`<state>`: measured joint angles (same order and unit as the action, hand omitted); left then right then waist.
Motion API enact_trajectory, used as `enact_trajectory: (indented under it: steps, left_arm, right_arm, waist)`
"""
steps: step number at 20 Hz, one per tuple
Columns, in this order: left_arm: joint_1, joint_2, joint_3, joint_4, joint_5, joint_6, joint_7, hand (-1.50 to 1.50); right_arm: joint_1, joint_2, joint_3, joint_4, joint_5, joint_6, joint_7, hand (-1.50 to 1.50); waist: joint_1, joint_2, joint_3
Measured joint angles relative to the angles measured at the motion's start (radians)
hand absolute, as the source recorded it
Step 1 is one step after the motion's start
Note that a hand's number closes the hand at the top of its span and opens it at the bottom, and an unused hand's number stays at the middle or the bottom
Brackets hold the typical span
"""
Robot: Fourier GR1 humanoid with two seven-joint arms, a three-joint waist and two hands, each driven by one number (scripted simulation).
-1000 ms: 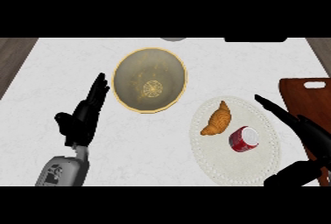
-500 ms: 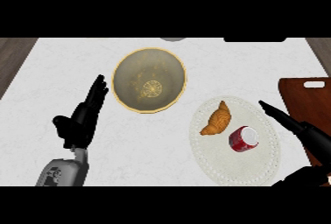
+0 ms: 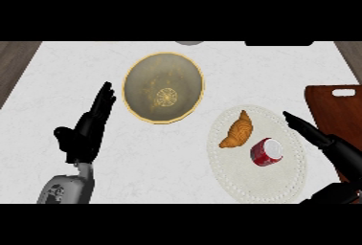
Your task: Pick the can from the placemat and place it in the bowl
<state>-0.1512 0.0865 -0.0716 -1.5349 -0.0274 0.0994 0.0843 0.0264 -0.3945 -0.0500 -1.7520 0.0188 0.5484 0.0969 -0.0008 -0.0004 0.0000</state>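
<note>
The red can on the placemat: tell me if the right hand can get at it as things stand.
Probably yes. The right hand is open just right of the red can, with only bare placemat between them. The croissant lies on the can's far side, out of the way.

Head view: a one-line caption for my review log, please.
Right hand open beside the red can and croissant on the placemat; bowl unfilled.

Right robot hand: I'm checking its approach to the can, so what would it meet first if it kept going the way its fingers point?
The right robot hand points up-left, so it would likely cross the placemat edge and pass just beyond the croissant's tip, toward the bowl. The can lies well below that line, though height above the mat is unclear.
</note>
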Motion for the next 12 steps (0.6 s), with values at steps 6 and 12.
enact_trajectory:
  steps: [6, 12]
  left_arm:
    - [0.010, -0.003, 0.011, -0.029, -0.006, -0.015, 0.016, 0.00]
    - [0.031, -0.018, 0.013, -0.025, -0.016, -0.024, -0.005, 0.00]
  right_arm:
    - [0.011, 0.058, -0.001, 0.046, 0.037, 0.017, -0.023, -1.50]
    - [-0.015, 0.111, 0.008, 0.157, 0.121, -0.006, -0.105, -1.50]
  waist:
    - [0.000, 0.000, 0.000]
    - [0.001, 0.000, 0.000]
